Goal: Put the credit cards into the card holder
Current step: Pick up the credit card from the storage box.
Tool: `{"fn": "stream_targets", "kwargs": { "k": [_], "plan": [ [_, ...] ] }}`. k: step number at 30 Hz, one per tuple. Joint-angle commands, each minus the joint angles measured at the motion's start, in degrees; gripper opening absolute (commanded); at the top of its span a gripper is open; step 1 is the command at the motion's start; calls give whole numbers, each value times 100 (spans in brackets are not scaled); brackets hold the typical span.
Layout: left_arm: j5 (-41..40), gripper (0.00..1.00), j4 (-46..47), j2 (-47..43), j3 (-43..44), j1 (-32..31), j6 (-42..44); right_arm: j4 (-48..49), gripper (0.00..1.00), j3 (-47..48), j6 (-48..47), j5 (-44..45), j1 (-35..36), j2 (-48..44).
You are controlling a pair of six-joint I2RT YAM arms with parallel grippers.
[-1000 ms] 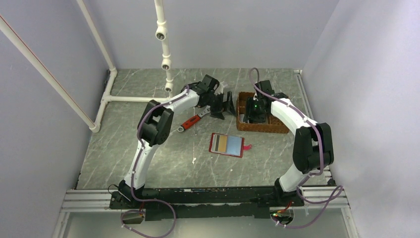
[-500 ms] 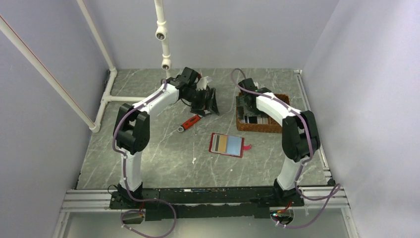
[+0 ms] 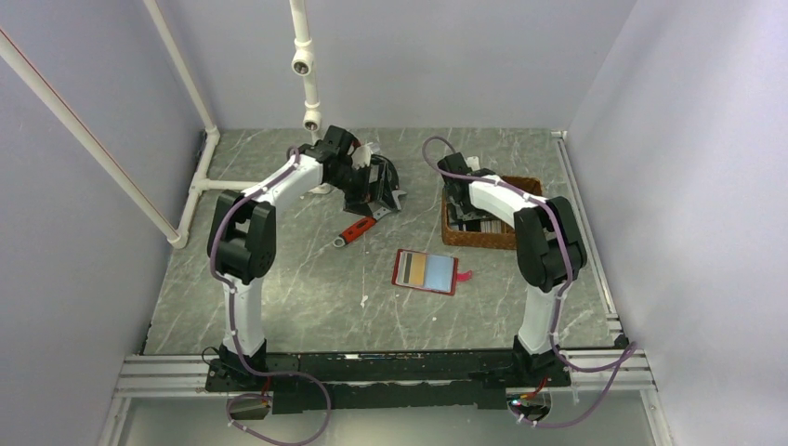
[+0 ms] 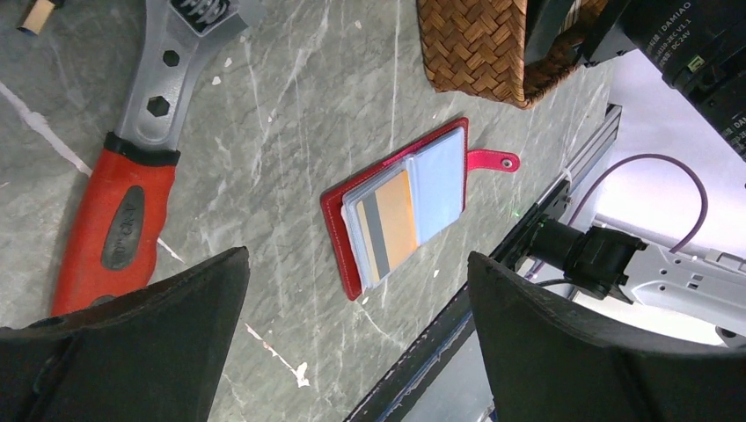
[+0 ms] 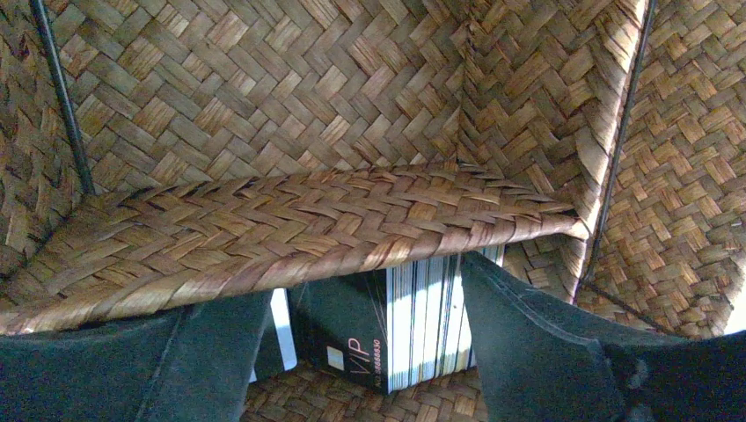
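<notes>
Basket [image 5: 264,237]: its woven divider lies just ahead of the right fingers [image 5: 545,352], and a reach could snag on it.
Card holder [image 4: 334,233]: open on the desk [image 4: 290,105], well beyond the left fingers [image 4: 132,343]. Unpinned, it may slide.
Credit cards [image 5: 352,334]: a dark stack between the right fingers, untouched. Several may lift together.
Left fingers: spread wide, empty.
Right fingers: spread wide, holding nothing.

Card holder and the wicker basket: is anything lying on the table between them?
Nothing. The left wrist view shows only bare marbled table between the card holder and the basket; the top view agrees.
</notes>
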Motion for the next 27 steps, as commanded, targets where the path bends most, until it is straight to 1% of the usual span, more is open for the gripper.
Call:
{"fn": "stream_targets", "kwargs": {
  "k": [1,2,4,7,11,14,19,22,27],
  "plan": [
    [176,99,3,97,180,-24,159,166,74,-263,64,-75,-4,299],
    [184,99,17,108,181,-24,140,184,68,-312,79,-156,-10,258],
    [193,99,53,134,177,-24,95,169,58,-355,113,-285,-12,175],
    [237,99,116,164,177,-33,16,74,38,-350,160,-310,-7,132],
    [238,99,208,166,151,-71,-66,29,19,-291,227,-436,25,42],
    [205,99,217,170,166,-109,-84,-7,14,-218,245,-479,122,-19],
    [198,99,227,164,194,-147,-98,-31,0,-53,309,-755,137,-46],
    [183,99,203,140,206,-164,-81,-61,0,84,368,-1125,133,-77],
    [189,99,200,120,182,-174,-77,106,0,-40,467,-1680,51,-212]
  ]
}}
